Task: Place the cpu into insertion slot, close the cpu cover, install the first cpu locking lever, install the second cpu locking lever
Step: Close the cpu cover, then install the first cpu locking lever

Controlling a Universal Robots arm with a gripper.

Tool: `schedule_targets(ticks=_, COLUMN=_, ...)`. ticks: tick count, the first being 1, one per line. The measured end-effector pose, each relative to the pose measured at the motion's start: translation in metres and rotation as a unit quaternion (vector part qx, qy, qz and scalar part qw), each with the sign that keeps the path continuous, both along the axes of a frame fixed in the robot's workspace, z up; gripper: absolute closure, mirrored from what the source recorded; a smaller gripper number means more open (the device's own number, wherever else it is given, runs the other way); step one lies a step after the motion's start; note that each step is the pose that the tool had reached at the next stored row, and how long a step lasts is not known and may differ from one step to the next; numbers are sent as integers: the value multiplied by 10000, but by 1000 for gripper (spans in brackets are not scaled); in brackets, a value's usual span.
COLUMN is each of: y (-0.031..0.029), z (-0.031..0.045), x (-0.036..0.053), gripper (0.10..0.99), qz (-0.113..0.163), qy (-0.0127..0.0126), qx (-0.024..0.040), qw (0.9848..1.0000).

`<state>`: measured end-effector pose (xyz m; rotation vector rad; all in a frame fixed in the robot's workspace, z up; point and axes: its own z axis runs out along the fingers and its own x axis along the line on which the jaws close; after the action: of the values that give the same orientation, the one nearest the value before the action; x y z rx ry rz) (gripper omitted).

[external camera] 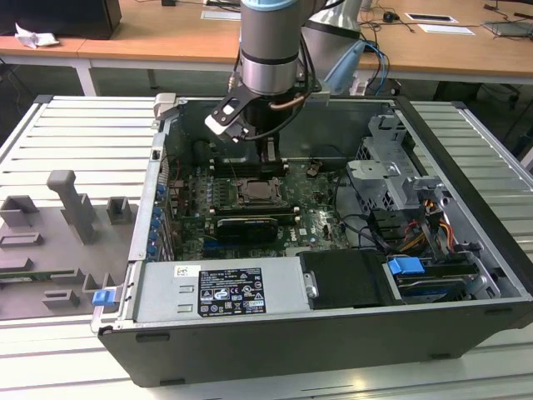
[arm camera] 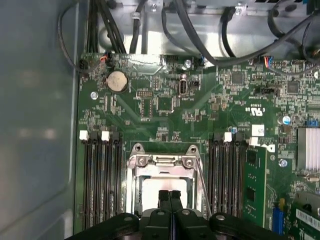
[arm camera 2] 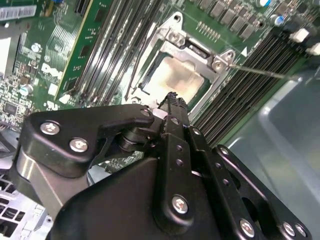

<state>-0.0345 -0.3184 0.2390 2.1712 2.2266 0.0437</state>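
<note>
Pale cpu (arm camera: 154, 186) framed by cpu cover (arm camera: 162, 161)

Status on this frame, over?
Gripper shut, fingers together, low over the cpu. Cpu seated, cpu cover down around it. Nothing in the way.

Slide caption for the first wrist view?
Shut end effector over the cpu, which sits under the closed cover.
</note>
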Motion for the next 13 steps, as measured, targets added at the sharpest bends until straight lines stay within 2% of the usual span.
schedule_targets(ticks=7, y=0, z=-4, x=-136, gripper=980, qz=1, qy=0, qx=0, qw=10000)
schedule_targets(ticks=13, y=1, z=12, x=-147, gripper=980, qz=1, qy=0, qx=-13, qw=10000)
